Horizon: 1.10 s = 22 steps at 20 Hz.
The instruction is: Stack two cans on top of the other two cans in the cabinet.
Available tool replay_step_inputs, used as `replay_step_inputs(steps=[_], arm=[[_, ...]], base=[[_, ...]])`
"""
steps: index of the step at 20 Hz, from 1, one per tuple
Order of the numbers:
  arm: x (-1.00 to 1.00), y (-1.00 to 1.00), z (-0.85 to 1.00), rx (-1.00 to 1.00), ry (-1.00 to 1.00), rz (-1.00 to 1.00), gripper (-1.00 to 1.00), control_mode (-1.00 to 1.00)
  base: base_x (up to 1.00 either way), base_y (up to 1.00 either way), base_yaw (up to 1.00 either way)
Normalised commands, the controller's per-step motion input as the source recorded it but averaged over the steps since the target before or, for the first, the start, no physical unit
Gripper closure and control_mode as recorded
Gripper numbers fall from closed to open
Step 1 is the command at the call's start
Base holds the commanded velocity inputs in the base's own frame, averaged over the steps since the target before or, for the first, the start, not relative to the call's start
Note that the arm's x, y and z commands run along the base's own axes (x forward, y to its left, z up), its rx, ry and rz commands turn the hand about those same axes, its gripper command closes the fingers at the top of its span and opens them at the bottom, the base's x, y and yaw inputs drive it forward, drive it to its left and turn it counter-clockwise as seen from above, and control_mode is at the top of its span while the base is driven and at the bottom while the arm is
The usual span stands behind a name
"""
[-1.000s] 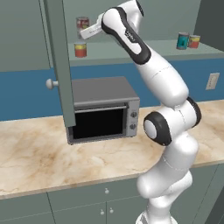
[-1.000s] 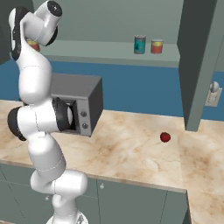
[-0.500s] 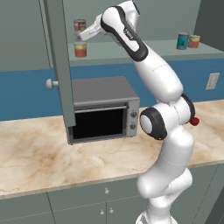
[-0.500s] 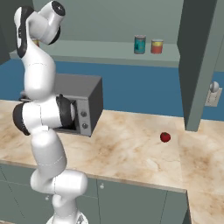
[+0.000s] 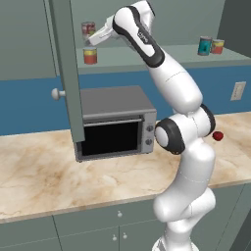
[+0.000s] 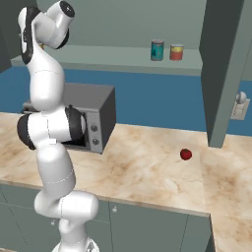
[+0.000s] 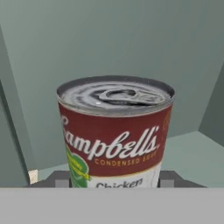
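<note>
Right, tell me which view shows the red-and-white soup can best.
The hand view: the red-and-white soup can is close up, with its label and pull-tab lid readable, between the shut gripper fingers. The left base view shows it small, held above a squat red-orange can on the cabinet shelf. In the right base view the arm hides it.

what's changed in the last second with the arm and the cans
The gripper, shut on the red-and-white can, has kept it at about the same height above the squat red-orange can on the cabinet shelf; the arm has barely moved. The teal can and the other red-orange can stayed side by side on the shelf, and the toaster oven and small red thing on the counter haven't moved.
</note>
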Motion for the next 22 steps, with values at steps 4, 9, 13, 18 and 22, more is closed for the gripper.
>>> replay_step_inputs(steps=[4, 9, 13, 18, 22], arm=[[0.00, 0.01, -0.06, 0.00, 0.00, 0.00, 1.00, -1.00], [0.00, 0.01, -0.12, 0.00, 0.00, 0.00, 1.00, -1.00], [0.04, 0.08, -0.05, 0.00, 0.04, 0.00, 1.00, -1.00], [0.08, 0.08, -0.04, 0.00, 0.05, 0.00, 1.00, -1.00], [0.12, 0.06, -0.03, 0.00, 0.05, 0.00, 1.00, -1.00]], base=[[0.00, 0.00, 0.00], [0.00, 0.00, 0.00], [0.00, 0.00, 0.00], [0.00, 0.00, 0.00], [0.00, 0.00, 0.00]])
